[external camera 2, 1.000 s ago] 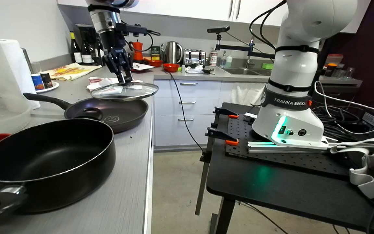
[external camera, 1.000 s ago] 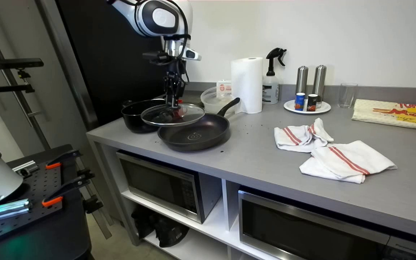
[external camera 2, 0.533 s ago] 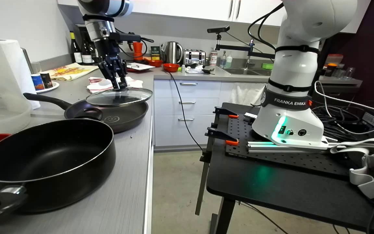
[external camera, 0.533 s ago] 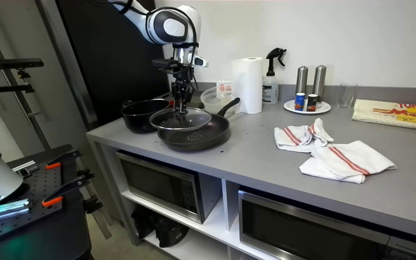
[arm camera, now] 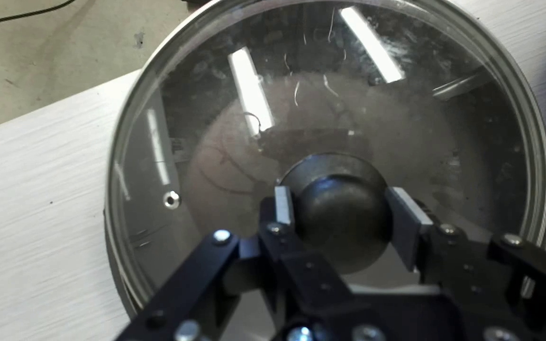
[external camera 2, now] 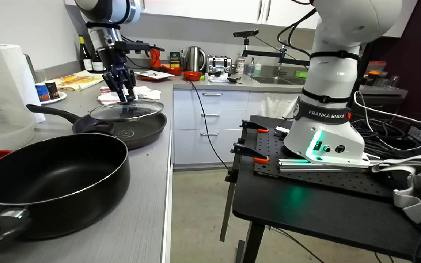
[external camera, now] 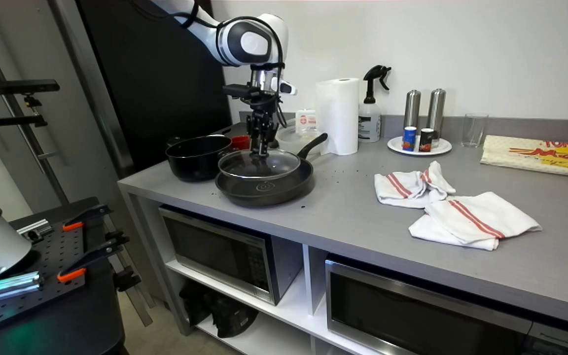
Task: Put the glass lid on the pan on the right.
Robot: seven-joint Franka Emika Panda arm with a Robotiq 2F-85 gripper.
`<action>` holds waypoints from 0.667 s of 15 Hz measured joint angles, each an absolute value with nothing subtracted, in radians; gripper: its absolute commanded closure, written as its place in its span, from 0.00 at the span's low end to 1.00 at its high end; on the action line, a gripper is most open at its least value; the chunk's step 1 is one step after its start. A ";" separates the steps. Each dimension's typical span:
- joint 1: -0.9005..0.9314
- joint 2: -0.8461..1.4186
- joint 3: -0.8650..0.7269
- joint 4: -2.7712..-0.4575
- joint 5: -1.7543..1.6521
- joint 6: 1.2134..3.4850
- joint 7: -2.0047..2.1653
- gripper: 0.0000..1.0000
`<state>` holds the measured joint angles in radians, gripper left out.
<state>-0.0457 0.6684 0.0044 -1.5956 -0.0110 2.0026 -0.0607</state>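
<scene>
The glass lid (external camera: 257, 169) is round and see-through with a dark centre knob (arm camera: 341, 232). My gripper (external camera: 261, 151) is shut on that knob, one pad on each side, as the wrist view (arm camera: 341, 208) shows. The lid hangs roughly level over the wide black pan (external camera: 265, 195), seemingly a little above its rim. In an exterior view the lid (external camera 2: 126, 114) also shows below the gripper (external camera 2: 127, 100) and over the pan (external camera 2: 146, 134). Part of the pan's inside shows below the lid. In the wrist view the lid (arm camera: 320, 109) hides most of the pan.
A deeper black pot (external camera: 195, 166) stands beside the pan, with a red bowl (external camera: 240, 143) behind it. A clear plastic tub (external camera: 291, 140) and a paper towel roll (external camera: 338, 116) stand near the pan's handle (external camera: 313, 145). Striped towels (external camera: 471, 219) lie farther along the counter.
The gripper has carried the lid away from the pot's side and lower, so it now lies more over the pan. The pan and pot have not moved.
</scene>
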 measured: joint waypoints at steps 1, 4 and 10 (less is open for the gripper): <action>-0.045 0.688 0.005 -1.573 -0.011 1.996 -0.067 0.74; -0.041 0.749 0.009 -1.511 -0.013 1.982 -0.081 0.74; -0.028 0.846 0.013 -1.421 -0.017 1.975 -0.103 0.74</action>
